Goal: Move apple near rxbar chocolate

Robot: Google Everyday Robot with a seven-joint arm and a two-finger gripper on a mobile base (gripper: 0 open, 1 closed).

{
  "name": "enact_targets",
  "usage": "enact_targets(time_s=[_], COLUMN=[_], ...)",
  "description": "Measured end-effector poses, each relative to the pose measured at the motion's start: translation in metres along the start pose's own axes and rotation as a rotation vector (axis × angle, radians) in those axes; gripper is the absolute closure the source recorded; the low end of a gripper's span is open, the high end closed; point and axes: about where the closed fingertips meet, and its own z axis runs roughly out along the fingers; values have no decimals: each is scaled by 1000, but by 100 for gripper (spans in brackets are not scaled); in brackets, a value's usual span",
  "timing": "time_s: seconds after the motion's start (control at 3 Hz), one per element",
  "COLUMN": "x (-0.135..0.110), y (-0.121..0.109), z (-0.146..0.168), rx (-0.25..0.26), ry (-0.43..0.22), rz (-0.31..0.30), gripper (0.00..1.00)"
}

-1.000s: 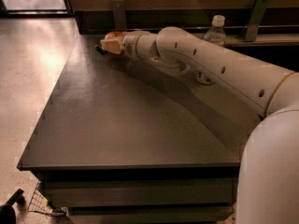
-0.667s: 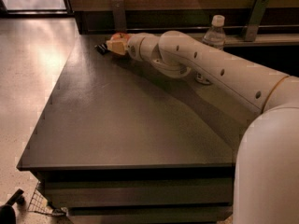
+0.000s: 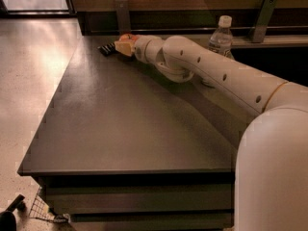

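Observation:
My gripper (image 3: 123, 46) is at the far left corner of the dark table (image 3: 120, 124), at the end of my white arm that reaches in from the right. It is shut on the apple (image 3: 127, 36), of which only a red and yellowish top shows above the pale fingers (image 3: 121, 48). The rxbar chocolate (image 3: 106, 49), a small flat black bar, lies on the table right beside the gripper's left side, almost touching it. The apple is held low, close to the tabletop.
A clear plastic water bottle (image 3: 221, 36) stands at the back right, behind my arm. A dark ledge with two upright brackets (image 3: 123, 14) runs along the table's far edge. The table's left edge drops to a shiny floor (image 3: 29, 76).
My gripper with the apple has shifted slightly right and lower. The black bar shows more plainly at its left side.

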Motion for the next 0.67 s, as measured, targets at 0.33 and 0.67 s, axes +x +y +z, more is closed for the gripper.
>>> enact_targets(time_s=[0.33,0.67], x=[0,0], y=[3,5], z=[1,2], rx=[-6,-10], ry=[1,2], rz=[0,0], gripper=[74,51])
